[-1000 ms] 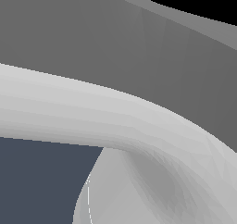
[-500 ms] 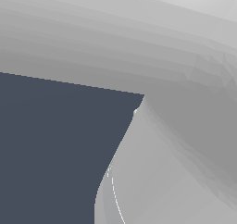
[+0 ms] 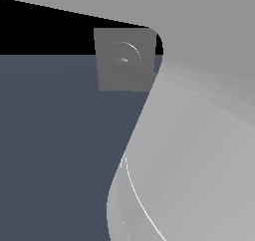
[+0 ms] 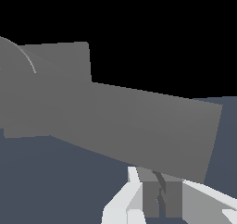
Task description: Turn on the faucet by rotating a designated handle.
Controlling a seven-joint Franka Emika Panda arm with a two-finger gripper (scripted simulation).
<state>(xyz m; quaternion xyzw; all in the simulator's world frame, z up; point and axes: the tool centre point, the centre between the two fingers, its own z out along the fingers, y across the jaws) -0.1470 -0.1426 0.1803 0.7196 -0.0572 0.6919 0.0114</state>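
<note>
Fingers (image 4: 121,204) of your gripper (image 4: 159,208) show only as pale prongs in the wrist view, one on each side of a grey block; whether they are apart or pressed on something, you cannot tell. Just past them the handle (image 4: 139,126) runs as a long grey bar across that view, its free end nearest the gripper, its other end meeting the faucet (image 4: 55,63) plate with its curved ring. In the exterior view your arm (image 3: 199,150) fills the exterior view's right and upper part, a broad white curve very near the camera. Behind it the faucet (image 3: 122,60) stands on the dark floor (image 3: 50,145), its right edge hidden by the arm.
</note>
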